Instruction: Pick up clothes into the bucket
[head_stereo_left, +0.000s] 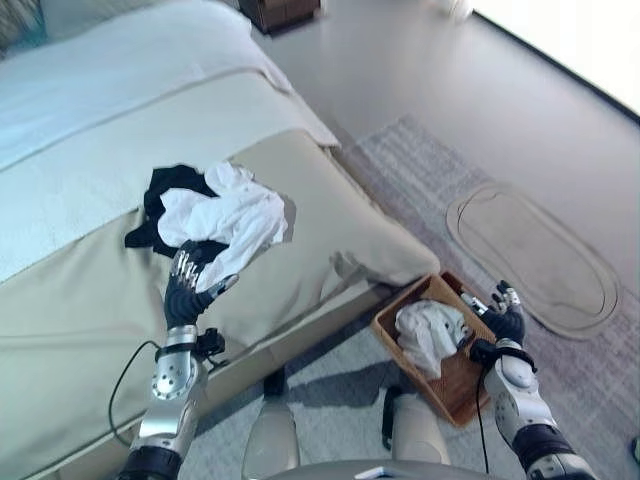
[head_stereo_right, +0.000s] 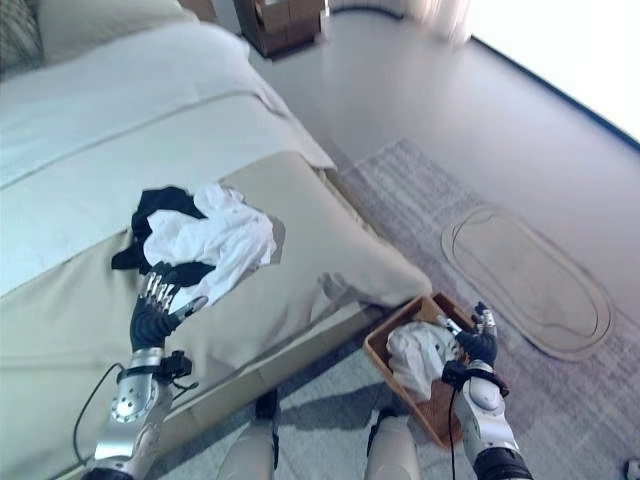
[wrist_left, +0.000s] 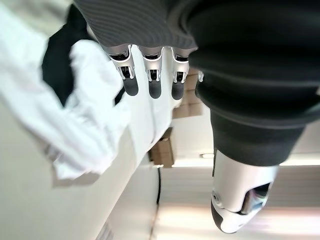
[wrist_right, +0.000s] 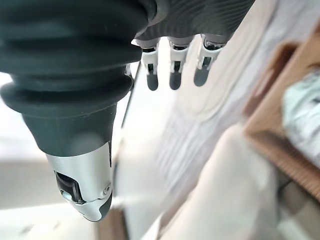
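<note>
Left eye view: left hand (head_stereo_left: 187, 288) raised over the bed (head_stereo_left: 90, 300), fingers (head_stereo_left: 183, 264) straight and spread, tips just short of the near edge of the white garment (head_stereo_left: 235, 218); black garment (head_stereo_left: 165, 190) lying beyond and partly under the white one, part of it right at the fingertips. Nothing held. Right hand (head_stereo_left: 503, 322) at the far rim of the brown bucket (head_stereo_left: 452, 385) on the floor, fingers relaxed and empty; one white cloth (head_stereo_left: 428, 333) already inside, just beside that hand. Oval mat (head_stereo_left: 530, 255) well apart, beyond the bucket. Right eye view: same layout; left fingertips (head_stereo_right: 156, 289) touching or nearly touching the dark fold under the white garment, contact not resolvable. Left wrist view: fingers (wrist_left: 152, 80) extended in a row, thumb (wrist_left: 239, 200) apart, white garment (wrist_left: 75, 125) lying past the tips with a dark patch of the black garment (wrist_left: 55, 65) behind it; no cloth between fingers and thumb. Right wrist view: fingers (wrist_right: 172, 70) straight, holding nothing, bucket rim (wrist_right: 280, 150) off to the thumb-opposite side. Judged step: reach for the second pick, one item delivered, two still on the bed. Next move calls for pushing the left fingers on into the white cloth, closing on a thick fold, lifting clear, then carrying across to the bucket.
</note>
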